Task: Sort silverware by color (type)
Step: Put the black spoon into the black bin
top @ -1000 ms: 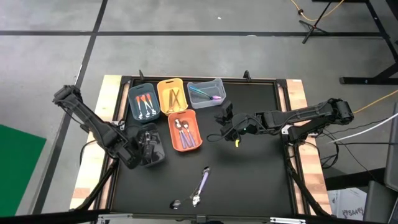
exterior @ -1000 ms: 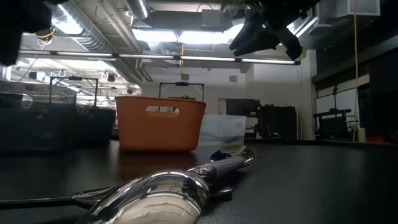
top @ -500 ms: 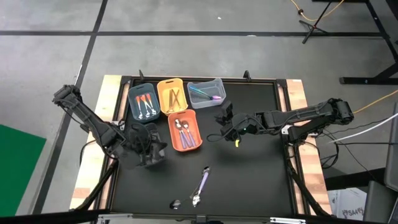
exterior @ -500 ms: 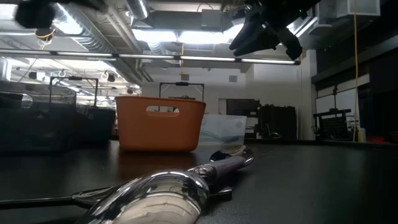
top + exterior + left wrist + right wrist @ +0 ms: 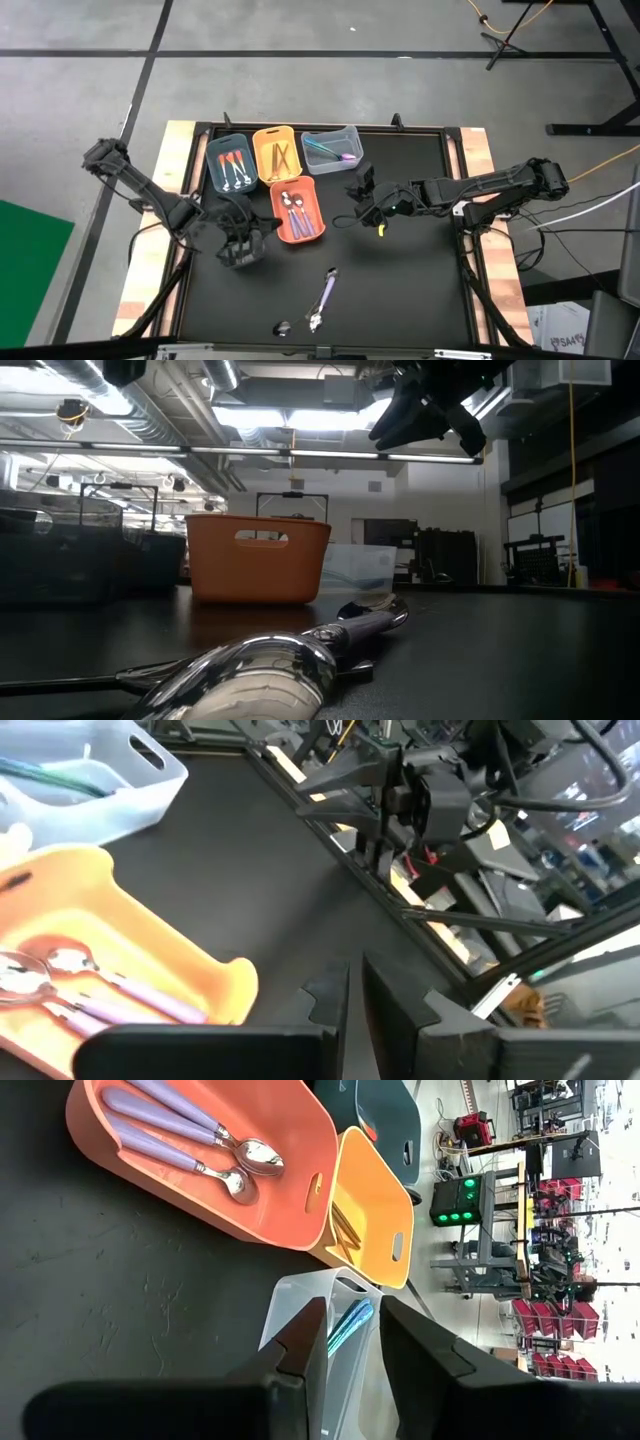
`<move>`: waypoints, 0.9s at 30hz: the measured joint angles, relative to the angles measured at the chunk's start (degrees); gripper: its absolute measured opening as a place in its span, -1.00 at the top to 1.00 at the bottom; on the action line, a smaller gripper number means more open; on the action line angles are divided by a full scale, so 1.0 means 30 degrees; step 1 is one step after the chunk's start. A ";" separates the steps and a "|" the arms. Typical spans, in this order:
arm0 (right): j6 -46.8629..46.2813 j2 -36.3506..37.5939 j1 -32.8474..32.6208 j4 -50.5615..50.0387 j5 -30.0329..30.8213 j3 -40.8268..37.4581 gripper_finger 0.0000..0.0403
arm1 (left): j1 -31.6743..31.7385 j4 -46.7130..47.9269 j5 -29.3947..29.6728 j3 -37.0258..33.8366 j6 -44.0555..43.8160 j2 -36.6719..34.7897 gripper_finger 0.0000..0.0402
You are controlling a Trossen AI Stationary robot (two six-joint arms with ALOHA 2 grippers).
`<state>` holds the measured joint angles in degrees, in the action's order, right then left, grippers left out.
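A purple-handled spoon (image 5: 323, 296) lies flat on the black table near the front edge and fills the low view's foreground (image 5: 262, 672). A small shiny piece (image 5: 284, 327) lies close to it. The other silverware lies sorted in bins: orange-red pieces (image 5: 232, 168), gold ones (image 5: 280, 156), teal and purple ones (image 5: 333, 150), and purple-handled spoons (image 5: 190, 1142) in the orange bin (image 5: 297, 210). My left gripper (image 5: 250, 240) hangs above the table just left of the orange bin, shut and holding nothing (image 5: 355, 1005). My right gripper (image 5: 358, 208) hovers right of that bin, open and with nothing between its fingers (image 5: 352, 1335).
Three bins stand in a row at the far edge: a dark teal bin (image 5: 228, 163), a yellow bin (image 5: 277, 153) and a clear bin (image 5: 331, 146). A dark bin (image 5: 238, 222) sits below my left gripper. The table's centre and right half show bare black surface (image 5: 410, 280).
My left gripper has risen and moved toward the orange bin. It has tipped up from pointing down to nearly level and has rolled. My right arm has kept still, and the spoon on the table has not moved.
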<state>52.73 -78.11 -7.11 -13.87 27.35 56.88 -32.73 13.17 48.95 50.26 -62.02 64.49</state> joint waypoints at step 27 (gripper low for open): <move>-1.6104 0.0003 -0.0316 0.0107 -0.9764 0.0000 0.54 | 0.2461 -1.0018 -1.0091 0.0015 1.2020 0.5468 0.18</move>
<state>4.42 -78.10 -8.06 -13.55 -1.94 56.88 -25.35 -16.88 18.67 50.30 -25.96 80.89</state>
